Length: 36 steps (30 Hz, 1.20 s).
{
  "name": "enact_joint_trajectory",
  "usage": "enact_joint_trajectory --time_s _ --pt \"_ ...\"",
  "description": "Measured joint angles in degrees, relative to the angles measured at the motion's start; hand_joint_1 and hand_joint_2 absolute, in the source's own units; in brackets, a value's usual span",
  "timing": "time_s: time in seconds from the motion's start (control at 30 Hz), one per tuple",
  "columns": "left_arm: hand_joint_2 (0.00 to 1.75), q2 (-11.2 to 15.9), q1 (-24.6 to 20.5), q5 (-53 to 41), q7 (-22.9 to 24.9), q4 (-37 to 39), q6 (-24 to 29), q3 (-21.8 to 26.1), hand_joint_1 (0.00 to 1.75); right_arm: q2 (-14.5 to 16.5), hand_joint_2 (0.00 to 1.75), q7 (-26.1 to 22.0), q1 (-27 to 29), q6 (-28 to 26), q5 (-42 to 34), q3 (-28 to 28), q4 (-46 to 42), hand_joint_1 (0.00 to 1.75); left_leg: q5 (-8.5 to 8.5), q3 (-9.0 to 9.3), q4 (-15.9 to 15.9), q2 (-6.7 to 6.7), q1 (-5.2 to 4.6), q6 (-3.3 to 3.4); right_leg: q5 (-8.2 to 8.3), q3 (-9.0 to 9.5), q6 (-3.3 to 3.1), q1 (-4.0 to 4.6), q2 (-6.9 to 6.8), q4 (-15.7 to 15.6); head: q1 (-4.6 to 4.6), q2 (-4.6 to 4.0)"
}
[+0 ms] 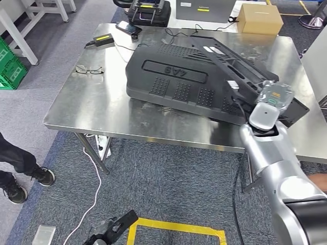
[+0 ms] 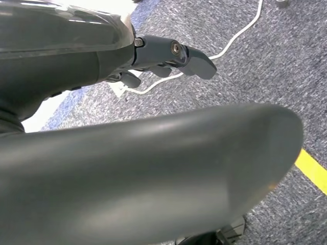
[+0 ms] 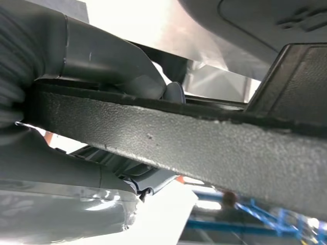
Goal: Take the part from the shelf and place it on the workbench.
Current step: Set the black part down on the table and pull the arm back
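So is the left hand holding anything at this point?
No. In the left wrist view the left hand hangs over the grey carpet with its fingers stretched out and nothing between them.

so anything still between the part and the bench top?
Nothing visible. The large black part already lies on the steel workbench, a separate long part lying across its right side. The right hand grips an edge of that long part. The glasses and small black device sit apart from it.

Table (image 1: 96, 109): part (image 1: 181, 76) at centre-right, right hand (image 1: 274, 97) at its right end; glasses (image 1: 89, 69) left of part; phone (image 1: 129, 28) and box (image 1: 259, 19) behind.
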Motion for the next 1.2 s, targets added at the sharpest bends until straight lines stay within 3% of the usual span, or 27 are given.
enact_joint_trajectory --time_s 0.3,0.8,0.83,0.93,0.97,1.2 --pt "0.00 -0.11 0.14 0.00 0.22 0.00 0.25 -0.10 0.00 -2.97 1.75 0.13 -0.43 -0.54 -0.08 -3.58 2.20 1.75 -0.01 -0.02 0.02 0.03 -0.05 0.00 0.01 -0.03 0.01 -0.06 0.06 0.00 0.01 0.00" --pt "0.00 -0.29 0.30 0.88 -0.17 0.00 0.48 -0.30 0.00 -1.07 1.75 -0.65 3.77 -3.75 2.07 -3.89 3.24 1.75 0.00 -0.04 0.01 0.02 -0.02 0.00 0.00 -0.02 0.01 -0.05 0.05 0.02 0.01 0.00" --pt "0.00 -0.29 0.32 0.95 -0.21 0.00 0.48 -0.30 0.00 -0.74 1.75 -0.71 4.13 -3.90 2.27 -3.89 3.24 1.63 0.00 -0.04 0.01 0.02 -0.02 0.00 0.00 -0.02 0.01 -0.05 0.05 0.02 0.01 0.00" --pt "0.00 -0.29 0.36 0.95 -0.29 0.00 0.50 -0.30 0.00 0.14 1.75 -1.05 4.88 -4.02 2.58 -3.82 3.24 0.54 0.00 -0.04 0.01 0.02 -0.02 0.00 0.00 -0.02 0.01 -0.05 0.05 0.02 0.01 0.00" --pt "0.00 -0.29 0.38 0.95 -0.32 0.00 0.52 -0.30 0.00 0.38 1.75 -1.16 5.04 -4.06 2.60 -3.76 3.22 0.26 0.00 -0.04 0.01 0.02 -0.02 0.00 0.00 -0.01 0.00 -0.05 0.05 0.02 0.01 0.00" --pt "0.00 -0.29 0.50 0.94 -0.75 0.00 0.60 -0.30 0.00 1.35 1.75 -1.83 5.43 -4.33 2.61 -3.37 3.15 0.01 0.00 -0.04 0.01 0.02 -0.04 0.00 0.00 0.00 0.01 -0.06 0.05 0.01 0.02 0.00"
